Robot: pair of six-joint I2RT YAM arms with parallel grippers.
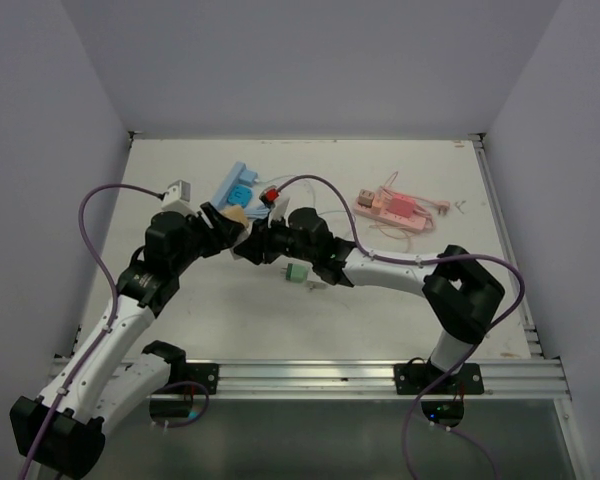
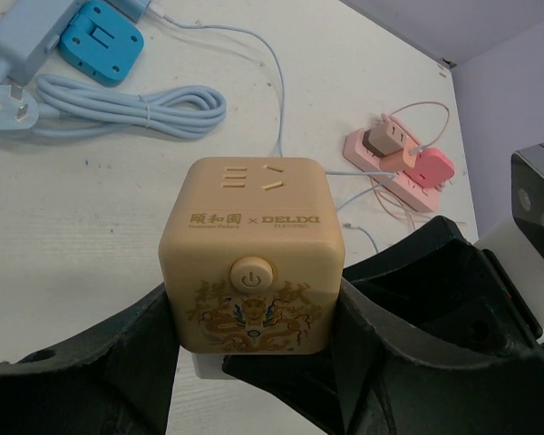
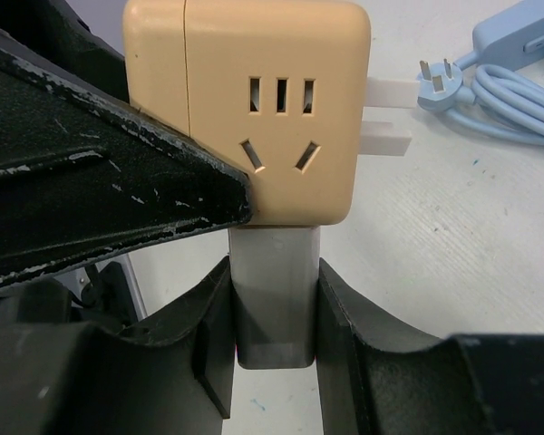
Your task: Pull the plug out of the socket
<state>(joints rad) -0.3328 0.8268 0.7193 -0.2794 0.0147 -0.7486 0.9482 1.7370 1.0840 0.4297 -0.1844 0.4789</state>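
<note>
**Top view.** My left claw [image 1: 223,222] and right claw [image 1: 262,240] meet nose to nose over mid-table. The tan socket [image 1: 237,214] sits between them, mostly hidden. A blue strip [image 1: 235,185] lies just beyond the two claws. A pink strip [image 1: 395,208] lies well off to the right claw's right. A small green item [image 1: 297,273] lies on the table just on the near side of the right claw.

**Left wrist.** Left claw is clamped on the socket, with its fingers [image 2: 109,372] pressed to both side faces and the button face toward the camera. A sliver of white shows under the socket. A coiled blue cable [image 2: 131,107] lies ahead of the claw and to the left. The pink strip is ahead and to the right.

**Right wrist.** Right claw is closed on the grey plug [image 3: 274,299], and both pads [image 3: 208,344] touch its flanks. The plug is seated in the socket face just ahead of the pads, with no gap at the joint. A left-claw finger crosses above and to the left, against the socket. Two white bars [image 3: 385,127] stick out of the socket's right side; I cannot tell what they are. The blue cable's pinned end lies beyond them, to the right.
</note>
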